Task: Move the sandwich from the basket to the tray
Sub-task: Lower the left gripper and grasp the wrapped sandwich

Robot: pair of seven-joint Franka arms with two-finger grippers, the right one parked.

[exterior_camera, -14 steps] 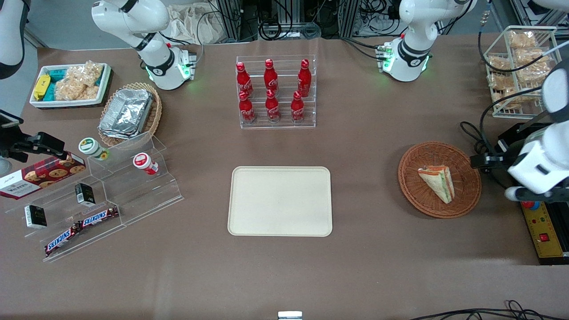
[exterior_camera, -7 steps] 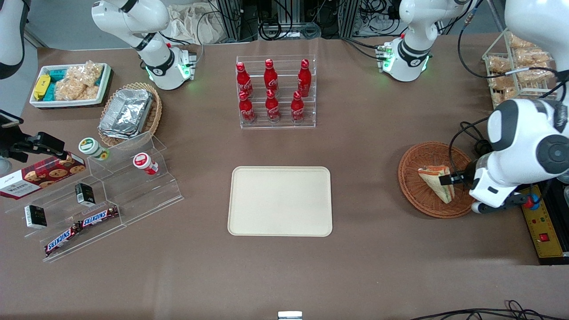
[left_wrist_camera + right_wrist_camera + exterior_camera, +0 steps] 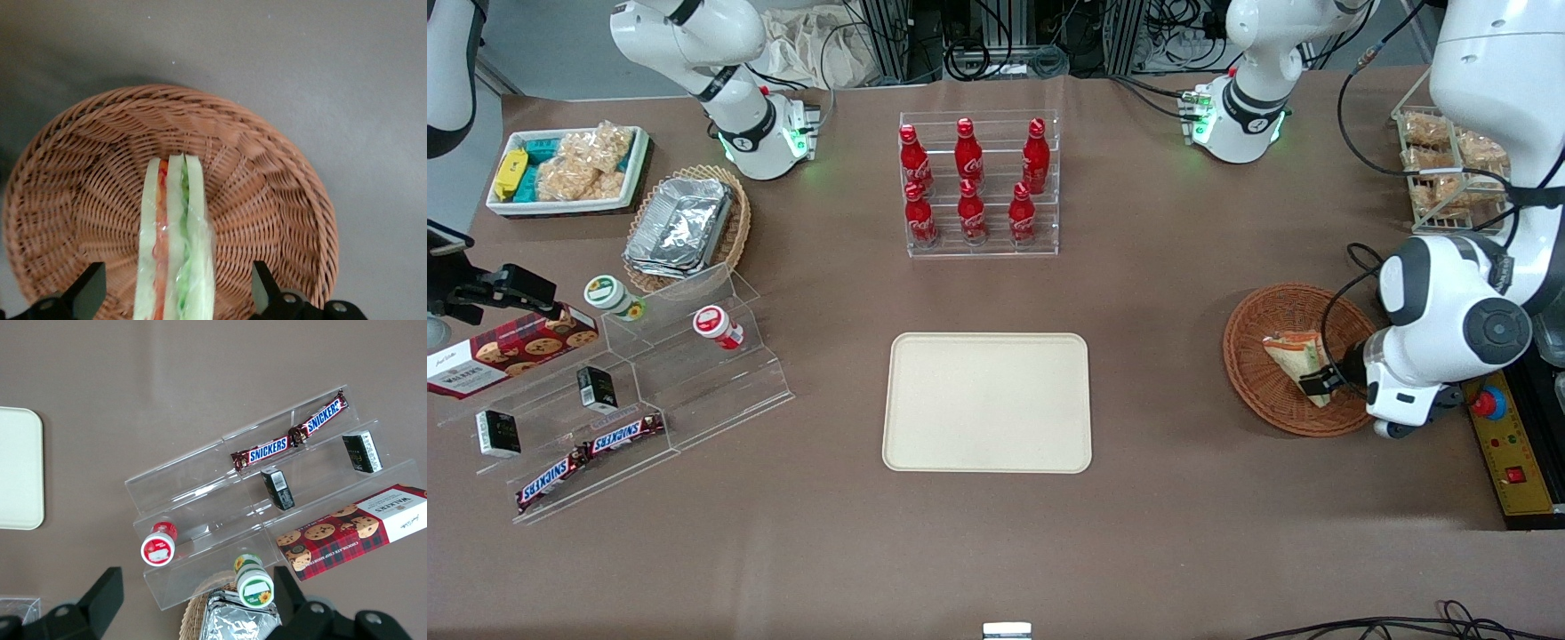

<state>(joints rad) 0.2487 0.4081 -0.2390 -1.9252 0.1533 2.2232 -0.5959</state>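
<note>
The sandwich (image 3: 1292, 353), a wrapped wedge with green and orange-red stripes, lies in the reddish-brown wicker basket (image 3: 1246, 356) toward the working arm's end of the table. My left gripper (image 3: 1319, 380) hangs low over the basket at the sandwich's end nearer the front camera. In the left wrist view the sandwich (image 3: 175, 233) stands on edge in the basket (image 3: 267, 187), and the gripper (image 3: 177, 295) is open, one finger (image 3: 90, 293) on each side of the sandwich with a gap at both. The cream tray (image 3: 987, 402) sits bare mid-table.
A yellow control box with a red button (image 3: 1489, 404) lies beside the basket. A wire rack of bagged snacks (image 3: 1449, 169) stands farther back. An acrylic rack of red bottles (image 3: 978, 182) stands farther from the camera than the tray. Acrylic shelves (image 3: 649, 391) lie toward the parked arm's end.
The left arm came almost straight down over the basket; its open gripper moved from high above the basket to low above the sandwich's nearer end. The sandwich has not moved.
</note>
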